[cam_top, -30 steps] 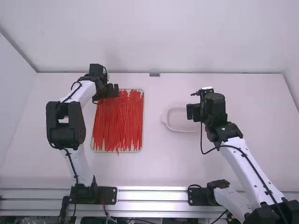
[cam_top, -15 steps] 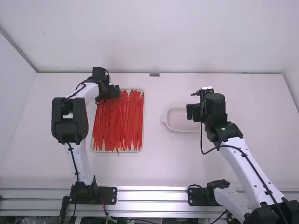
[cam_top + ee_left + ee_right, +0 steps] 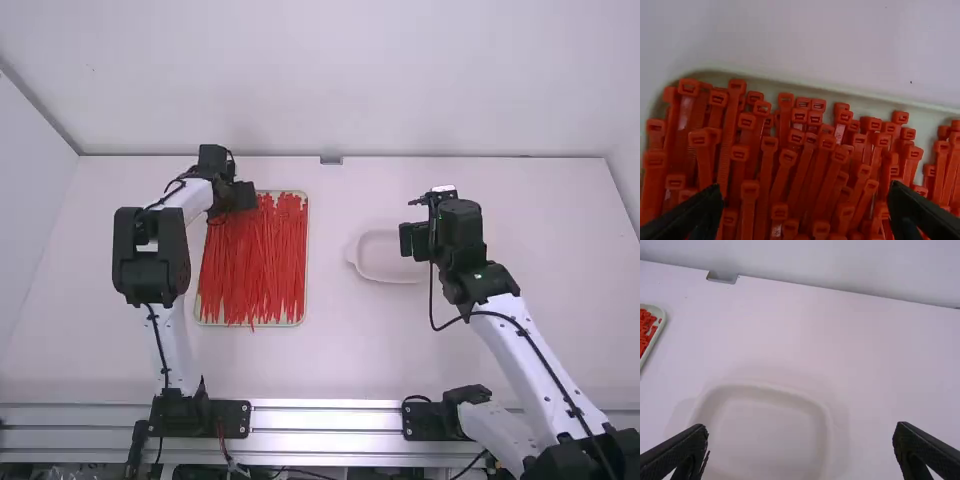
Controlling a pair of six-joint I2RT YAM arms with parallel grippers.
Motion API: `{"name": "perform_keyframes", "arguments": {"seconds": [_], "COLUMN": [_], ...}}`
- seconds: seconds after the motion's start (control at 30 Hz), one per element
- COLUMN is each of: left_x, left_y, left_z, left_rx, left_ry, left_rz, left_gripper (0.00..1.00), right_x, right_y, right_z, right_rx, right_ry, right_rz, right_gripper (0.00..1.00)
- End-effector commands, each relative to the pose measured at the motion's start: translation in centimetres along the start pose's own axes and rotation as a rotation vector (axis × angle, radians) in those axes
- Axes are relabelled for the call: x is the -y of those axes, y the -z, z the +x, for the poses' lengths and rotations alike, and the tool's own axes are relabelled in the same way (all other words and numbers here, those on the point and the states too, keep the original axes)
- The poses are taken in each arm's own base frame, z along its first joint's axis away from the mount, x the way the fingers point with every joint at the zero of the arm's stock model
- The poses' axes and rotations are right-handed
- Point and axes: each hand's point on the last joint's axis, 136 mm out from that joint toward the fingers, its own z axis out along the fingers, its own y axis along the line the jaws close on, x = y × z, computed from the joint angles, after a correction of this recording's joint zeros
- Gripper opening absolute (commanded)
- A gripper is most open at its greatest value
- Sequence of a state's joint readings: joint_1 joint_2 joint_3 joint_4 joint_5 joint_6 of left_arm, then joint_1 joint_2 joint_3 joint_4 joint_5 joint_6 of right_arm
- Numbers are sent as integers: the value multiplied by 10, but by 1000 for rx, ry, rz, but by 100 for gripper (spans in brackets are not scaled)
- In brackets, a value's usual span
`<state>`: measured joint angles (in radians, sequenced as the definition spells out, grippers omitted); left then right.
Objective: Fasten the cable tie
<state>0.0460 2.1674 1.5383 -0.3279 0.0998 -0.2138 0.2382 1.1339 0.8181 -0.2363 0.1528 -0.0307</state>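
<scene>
Pickup stage: left pincer (image 3: 802, 202) wide over cable ties (image 3: 790, 155), none gripped; right pincer (image 3: 800, 447) wide above dish (image 3: 765, 430). Next, likely: descend, isolate one.

Left claw (image 3: 803, 192), right claw (image 3: 799, 432) — both agape

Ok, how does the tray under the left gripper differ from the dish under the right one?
The tray is rectangular and flat; the dish is rounded and bowl-like. The tray is packed with red cable ties; the dish looks empty. The left gripper is over the tray's far end, the right gripper over the dish. Both are pale and sit on the table, each below an open gripper.
</scene>
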Motion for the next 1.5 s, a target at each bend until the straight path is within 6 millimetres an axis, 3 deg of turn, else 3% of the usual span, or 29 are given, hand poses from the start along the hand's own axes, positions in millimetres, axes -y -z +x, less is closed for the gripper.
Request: {"name": "perform_keyframes", "arguments": {"seconds": [0.0, 0.17, 0.3, 0.93, 1.47], "left_x": [-4, -6, -7, -10, -15], "left_y": [-3, -5, -8, -19, -18], "left_z": [-3, -1, 1, 2, 1], "left_rx": [3, 1, -4, 4, 11], "left_ry": [6, 6, 6, 24, 55], "left_rz": [-25, -38, -41, -62, -87], "left_gripper": [84, 76, 61, 59, 33], "right_x": [3, 3, 3, 3, 3], "right_y": [1, 1, 1, 1, 1], "right_z": [-8, -8, -8, -7, -10], "right_rx": [14, 14, 16, 13, 23], "right_ry": [-7, -7, -8, 0, -1], "right_rz": [8, 8, 9, 9, 9], "right_gripper": [99, 99, 99, 98, 99]}}
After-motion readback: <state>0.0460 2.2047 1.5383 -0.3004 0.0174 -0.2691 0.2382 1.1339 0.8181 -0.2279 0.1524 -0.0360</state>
